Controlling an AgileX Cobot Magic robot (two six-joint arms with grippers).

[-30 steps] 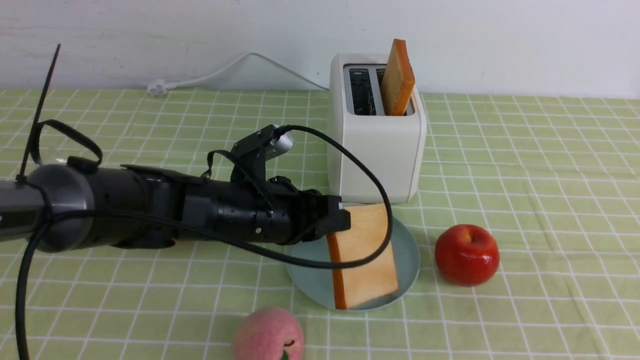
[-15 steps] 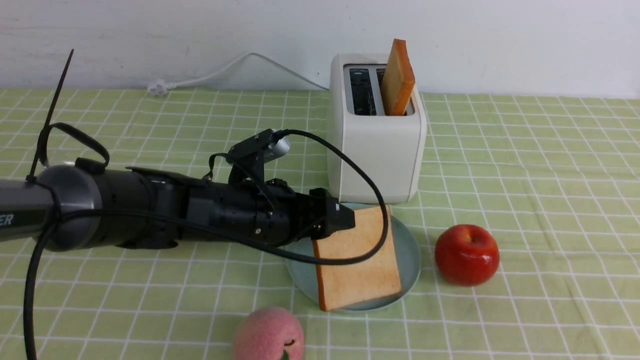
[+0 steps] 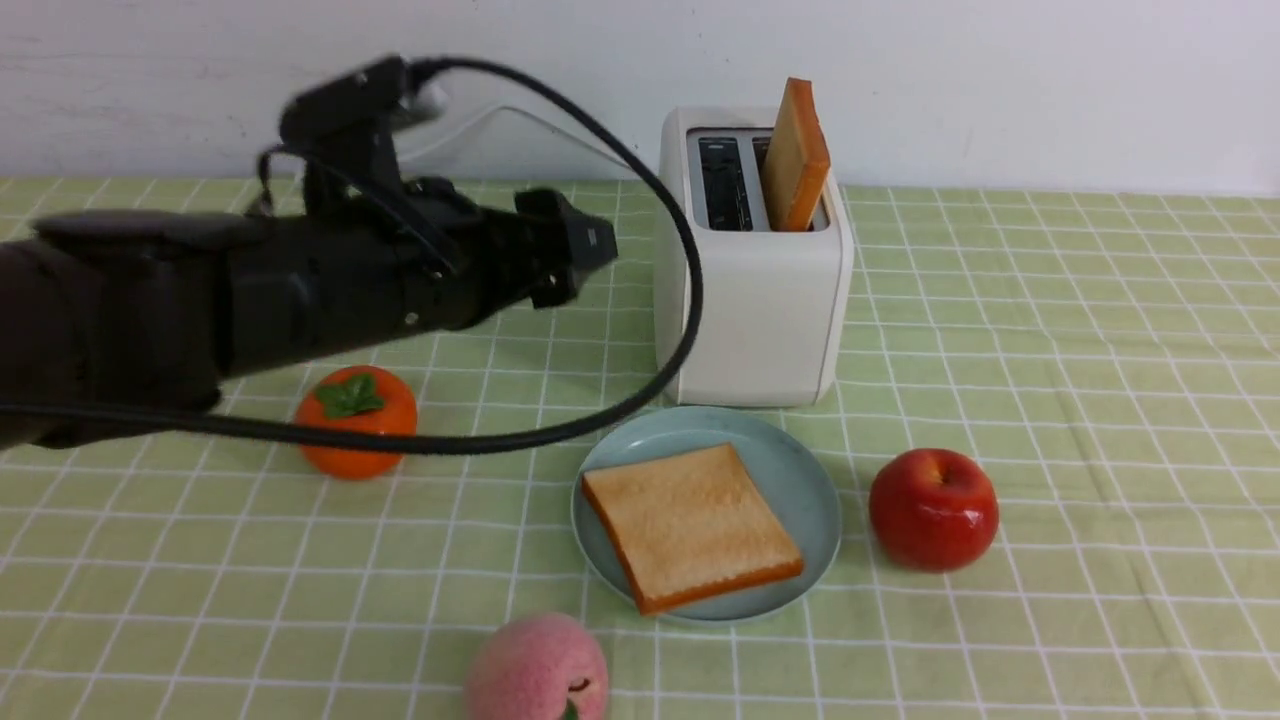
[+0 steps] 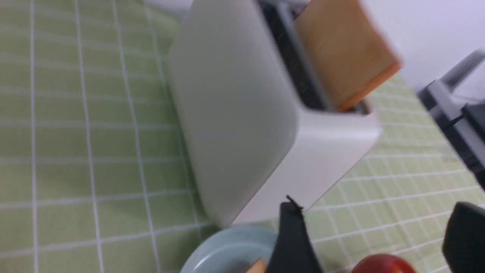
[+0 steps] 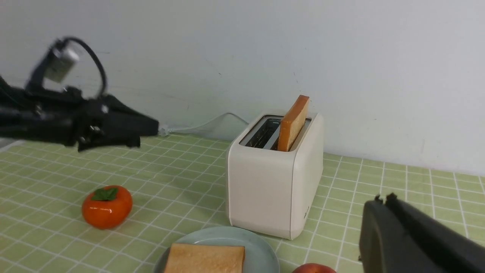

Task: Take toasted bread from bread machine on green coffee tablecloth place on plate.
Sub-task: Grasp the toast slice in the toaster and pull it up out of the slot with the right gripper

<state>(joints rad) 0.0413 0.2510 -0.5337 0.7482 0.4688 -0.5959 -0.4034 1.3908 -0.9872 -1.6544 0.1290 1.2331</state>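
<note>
Flat toast slice (image 3: 690, 525) on the plate (image 3: 805, 470), upright toast slice (image 3: 797, 155) in the bread machine (image 3: 760, 310).
The flat toast slice lies on the pale blue plate, just near of the white bread machine on the green checked tablecloth (image 3: 1050, 330); the upright toast slice stands in the right slot. The left claw (image 3: 585, 255) hovers left of the machine, spread wide, grasping nothing. The right claw (image 5: 384, 201) shows only partly at the near right; it is shut. A red apple (image 3: 933, 508) sits just right of the plate.
</note>
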